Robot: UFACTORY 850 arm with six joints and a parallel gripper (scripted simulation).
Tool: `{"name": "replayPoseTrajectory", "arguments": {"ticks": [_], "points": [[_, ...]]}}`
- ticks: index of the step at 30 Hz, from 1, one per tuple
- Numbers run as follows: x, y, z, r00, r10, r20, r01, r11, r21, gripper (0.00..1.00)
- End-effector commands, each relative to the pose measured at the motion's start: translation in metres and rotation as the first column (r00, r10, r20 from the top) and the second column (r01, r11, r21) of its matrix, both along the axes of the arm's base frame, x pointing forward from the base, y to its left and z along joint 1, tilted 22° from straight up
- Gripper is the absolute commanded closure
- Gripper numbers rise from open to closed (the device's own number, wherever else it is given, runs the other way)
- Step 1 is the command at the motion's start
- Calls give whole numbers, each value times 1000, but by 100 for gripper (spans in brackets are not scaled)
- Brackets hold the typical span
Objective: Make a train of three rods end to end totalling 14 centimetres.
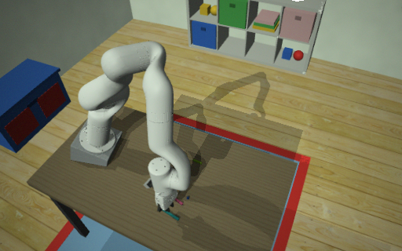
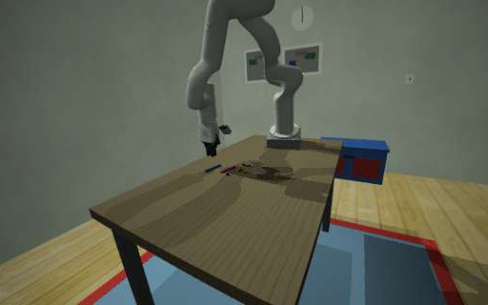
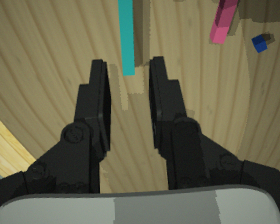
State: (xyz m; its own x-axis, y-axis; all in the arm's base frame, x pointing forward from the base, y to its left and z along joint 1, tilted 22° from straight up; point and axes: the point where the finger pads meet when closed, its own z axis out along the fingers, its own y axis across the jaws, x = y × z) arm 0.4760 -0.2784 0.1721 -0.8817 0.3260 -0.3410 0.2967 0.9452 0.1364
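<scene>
The black two-fingered gripper (image 3: 128, 72) hangs above the wooden bench (image 2: 240, 229), fingers narrowed but holding nothing, lined up along the long turquoise rod (image 3: 126, 16) lying flat near the bench's edge, seemingly to straddle it.
</scene>
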Motion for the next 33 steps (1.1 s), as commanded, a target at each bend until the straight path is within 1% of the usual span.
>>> {"name": "replayPoseTrajectory", "arguments": {"ticks": [1, 21, 33], "points": [[0, 0, 1, 1000, 0, 1, 0, 1000, -1, 76], [1, 0, 0, 1000, 0, 1, 0, 1000, -1, 76], [3, 0, -5, 1000, 0, 2, 0, 1000, -1, 76]]}}
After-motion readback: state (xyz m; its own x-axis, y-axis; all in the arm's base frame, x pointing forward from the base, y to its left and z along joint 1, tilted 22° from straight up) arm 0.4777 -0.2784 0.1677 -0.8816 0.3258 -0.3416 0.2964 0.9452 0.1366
